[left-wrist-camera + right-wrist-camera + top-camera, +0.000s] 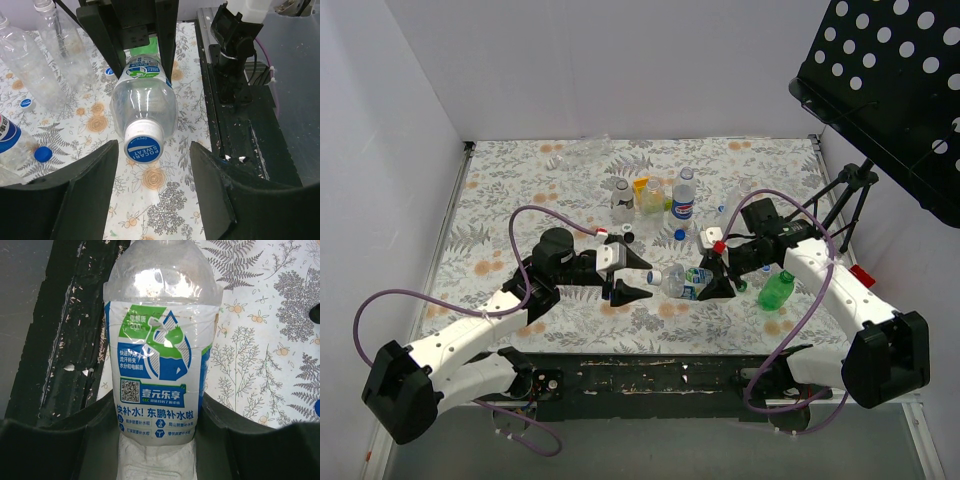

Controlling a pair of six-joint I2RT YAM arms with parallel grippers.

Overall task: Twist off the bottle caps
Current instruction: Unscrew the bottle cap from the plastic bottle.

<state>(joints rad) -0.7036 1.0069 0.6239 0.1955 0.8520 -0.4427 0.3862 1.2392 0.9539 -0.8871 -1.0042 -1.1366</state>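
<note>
As things stand: right gripper [157,415] is clamped on the labelled body of the bottle [145,100] and holds it on its side above the table [520,190], centre of the top view.
Cap [143,145]: blue and white, on the neck, facing the left gripper [154,150]; centre of the left wrist view.
Left gripper: jaws wide, one either side of the cap, neither touching it.
Step (my read): line-up done, closing on the cap comes next, twist not begun.
Elsewhere: other bottles [30,65] stand at the upper left of the left wrist view; a loose blue cap [43,153] lies on the table at that view's left edge.
Risk 1: the cap is small against the wide jaws. An off-centre close could land on the neck or shoulder and turn nothing.
Risk 2: the right gripper sits on a slick label over a thin wall. Twist torque may spin the bottle in that grip rather than break the cap loose.
Risk 3: squeezing harder to stop that could crush the body.
Risk 4: cannot tell if there is liquid inside. If so, a level neck would spill once the cap is off.
</note>
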